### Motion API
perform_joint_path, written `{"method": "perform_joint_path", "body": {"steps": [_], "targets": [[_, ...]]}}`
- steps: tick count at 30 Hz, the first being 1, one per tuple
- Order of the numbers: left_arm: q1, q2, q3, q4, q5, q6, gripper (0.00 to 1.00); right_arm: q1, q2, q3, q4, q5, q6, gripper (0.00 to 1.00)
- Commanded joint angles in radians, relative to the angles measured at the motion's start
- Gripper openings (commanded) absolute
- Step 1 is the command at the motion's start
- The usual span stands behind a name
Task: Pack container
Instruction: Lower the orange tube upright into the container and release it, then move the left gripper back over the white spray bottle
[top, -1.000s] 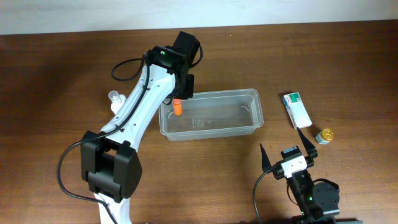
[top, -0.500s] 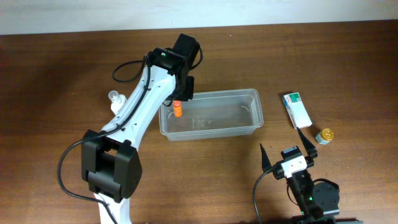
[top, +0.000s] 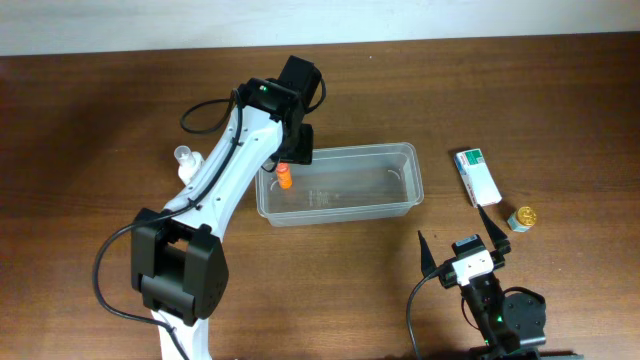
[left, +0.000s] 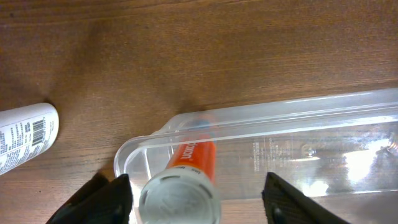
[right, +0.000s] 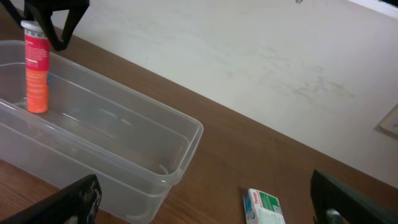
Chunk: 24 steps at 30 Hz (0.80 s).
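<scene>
On my overhead feed a dark brown, wood-grain table fills almost the whole frame. A pale cream strip runs along the 12 o'clock edge. My right wrist feed shows a plain off-white wall rising behind the table's far edge, faintly scuffed. At 3 o'clock on that feed a pale shape is cut off by the frame; I can't tell what it is. The light is soft and even, with a dull sheen on the wood.

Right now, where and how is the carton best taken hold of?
Probably at its middle, from above, closing across the short width. The carton lies flat on the table, both long sides are bare, and the small jar sits apart from its near end.
</scene>
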Motion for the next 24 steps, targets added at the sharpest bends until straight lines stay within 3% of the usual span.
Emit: {"method": "perform_joint_path", "body": {"steps": [1, 8, 13, 14, 17, 24], "targets": [[0.002, -0.001, -0.010, 0.000, 0.000, -0.003, 0.70, -0.008, -0.006, -0.005, -0.007, 0.005, 0.009, 0.98], [0.002, -0.010, 0.052, -0.010, -0.002, -0.002, 0.71, -0.008, -0.006, -0.005, -0.007, 0.006, 0.009, 0.99], [0.030, -0.074, 0.258, -0.120, -0.034, 0.021, 0.72, -0.008, -0.006, -0.005, -0.007, 0.006, 0.009, 0.98], [0.041, -0.089, 0.292, -0.148, -0.047, 0.021, 0.77, -0.008, -0.006, -0.005, -0.007, 0.006, 0.009, 0.98], [0.126, -0.158, 0.396, -0.295, -0.053, 0.021, 0.95, -0.008, -0.006, -0.005, -0.007, 0.006, 0.009, 0.98], [0.392, -0.195, 0.387, -0.417, -0.014, 0.021, 0.99, -0.008, -0.006, -0.005, -0.007, 0.006, 0.009, 0.98]]}}
